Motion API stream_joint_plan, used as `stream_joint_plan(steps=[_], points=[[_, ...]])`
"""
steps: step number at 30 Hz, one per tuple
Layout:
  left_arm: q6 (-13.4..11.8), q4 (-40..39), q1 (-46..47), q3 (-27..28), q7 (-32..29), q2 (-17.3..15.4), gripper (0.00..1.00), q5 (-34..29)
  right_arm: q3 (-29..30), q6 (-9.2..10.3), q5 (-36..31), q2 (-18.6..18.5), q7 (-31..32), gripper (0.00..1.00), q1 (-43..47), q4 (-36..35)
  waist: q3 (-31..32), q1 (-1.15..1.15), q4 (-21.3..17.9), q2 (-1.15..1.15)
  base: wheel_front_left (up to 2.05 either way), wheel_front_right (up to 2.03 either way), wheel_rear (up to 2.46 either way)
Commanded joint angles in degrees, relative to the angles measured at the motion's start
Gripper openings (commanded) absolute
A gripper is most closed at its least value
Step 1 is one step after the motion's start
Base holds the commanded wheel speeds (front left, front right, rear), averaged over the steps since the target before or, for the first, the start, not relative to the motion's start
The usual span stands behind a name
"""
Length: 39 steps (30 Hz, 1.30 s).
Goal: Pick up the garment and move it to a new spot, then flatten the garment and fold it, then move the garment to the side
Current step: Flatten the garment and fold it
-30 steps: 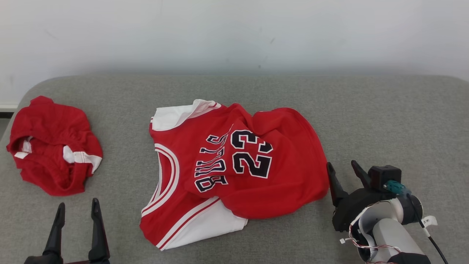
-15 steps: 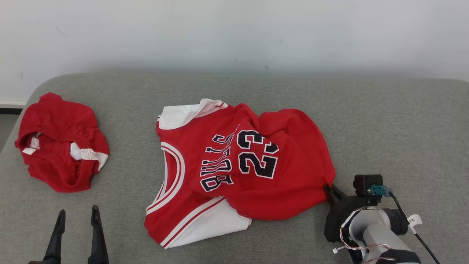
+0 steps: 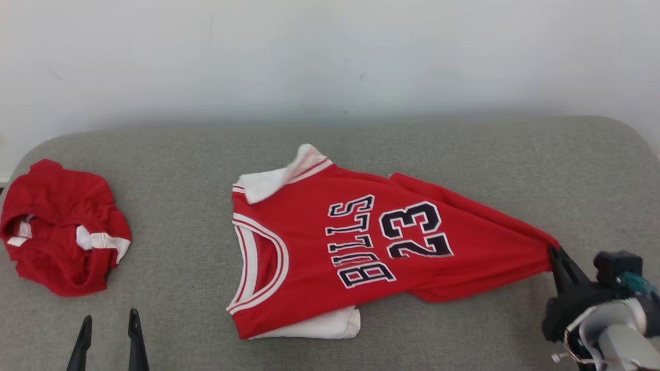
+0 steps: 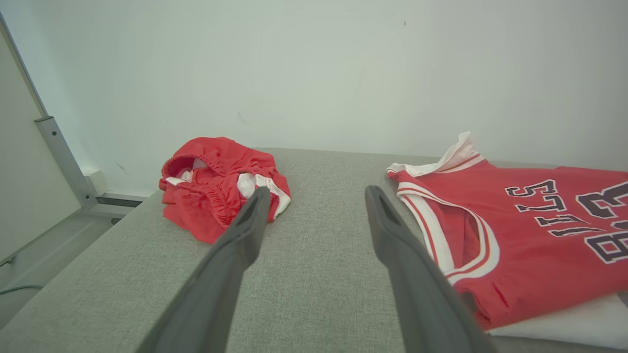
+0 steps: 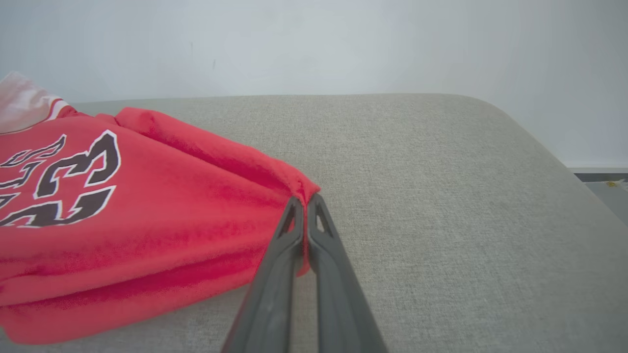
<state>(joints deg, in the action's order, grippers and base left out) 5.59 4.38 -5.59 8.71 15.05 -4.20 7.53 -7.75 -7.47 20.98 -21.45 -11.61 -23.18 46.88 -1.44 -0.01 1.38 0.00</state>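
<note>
Head view shows my right tool [image 3: 553,251] pinched shut on a corner of the red jersey [image 3: 330,247], which lies taut mid-table [image 3: 464,154]. My left tool [image 3: 109,317] gapes open and empty. I judge this the flattening step. Next I should finish the pull without losing the thin pinch.

At the middle of the cushion [image 3: 180,170], the jersey [image 3: 309,242], its right corner stretched toward the cushion's right end and caught between the closed tips of the right gripper [image 3: 553,251]. Well apart to the left, near the left end, the shorts [image 3: 62,242]; before them, at the near edge, the left gripper [image 3: 110,315], clear of both garments. Behind it all, the wall [image 3: 330,62].
</note>
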Motion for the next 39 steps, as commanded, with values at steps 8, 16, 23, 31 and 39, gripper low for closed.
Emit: stream_joint_plan(steps=[8, 16, 23, 31, 39], points=[[0.61, -0.51, -0.41, 1.12, 0.18, 0.59, 1.0, -0.68, 3.03, -0.06, 2.21, 0.64, 6.55, 0.0, 10.53, -21.9, 0.11, 0.01, -1.75, 0.0, 0.0, 0.0, 0.0], [1.14, 0.49, 1.82, -0.11, 0.18, 0.8, 1.0, -1.28, 2.2, -0.06, 1.5, 2.47, 13.33, 0.0, 3.16, -29.46, -0.68, 0.01, -0.27, 0.0, 0.0, 0.0, 0.0], [1.62, 1.25, 4.97, -3.38, 0.18, 0.92, 1.0, -1.75, -1.63, -0.06, -0.45, 1.61, 15.86, 0.0, -12.38, -18.62, -3.48, 0.01, 4.39, 0.0, 0.0, 0.0, 0.0], [1.97, 2.8, 8.33, -6.48, 0.18, 1.08, 1.0, -1.05, -4.5, -0.06, -4.16, 1.88, 12.33, 0.0, -25.68, 1.61, -6.55, 0.01, 9.15, 0.0, 0.0, 0.0, 0.0], [1.85, 2.27, 9.35, -7.48, 0.18, 1.21, 1.0, -1.51, -5.16, -0.06, -5.73, 3.46, 7.39, 1.0, -31.59, 16.0, -6.74, 0.01, 9.8, 0.0, 0.0, 0.0, 0.0]])
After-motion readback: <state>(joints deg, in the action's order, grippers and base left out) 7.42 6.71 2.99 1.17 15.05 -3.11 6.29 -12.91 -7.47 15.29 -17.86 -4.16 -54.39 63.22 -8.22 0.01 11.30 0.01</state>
